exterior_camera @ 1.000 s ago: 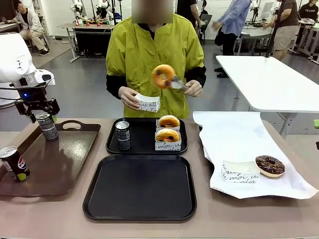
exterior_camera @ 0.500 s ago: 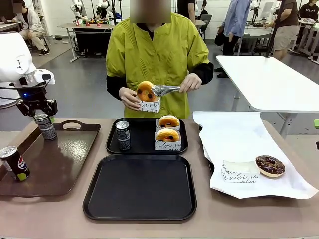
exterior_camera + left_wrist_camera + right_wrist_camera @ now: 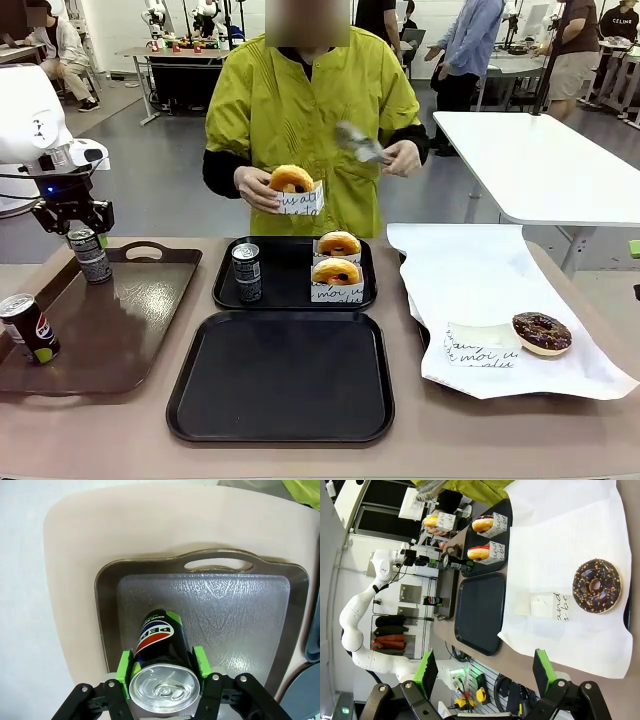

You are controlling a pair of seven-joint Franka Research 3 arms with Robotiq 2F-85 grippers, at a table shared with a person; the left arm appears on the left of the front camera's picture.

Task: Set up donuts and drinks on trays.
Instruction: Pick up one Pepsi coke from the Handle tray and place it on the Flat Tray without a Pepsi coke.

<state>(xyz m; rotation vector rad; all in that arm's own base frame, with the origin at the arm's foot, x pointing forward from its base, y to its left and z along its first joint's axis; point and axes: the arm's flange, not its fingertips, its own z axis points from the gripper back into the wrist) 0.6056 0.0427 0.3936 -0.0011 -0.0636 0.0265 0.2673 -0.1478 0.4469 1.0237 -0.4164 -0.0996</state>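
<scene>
1. Worktop centre: the far tray carried one can and two donuts, and looked finished; the near tray, at its 6 o'clock, had nothing yet.
2. Left claw gripped the second can at 10 o'clock, over the brown tray.
3. Right claw gaped, empty.
4. Person's hand held a third donut.

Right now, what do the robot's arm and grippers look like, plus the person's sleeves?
Left arm: rounded white shell, black cables, blue light at the wrist. Left gripper and right gripper: black linkage fingers with green pads. Person: yellow-green top, dark sleeves showing beneath.
</scene>
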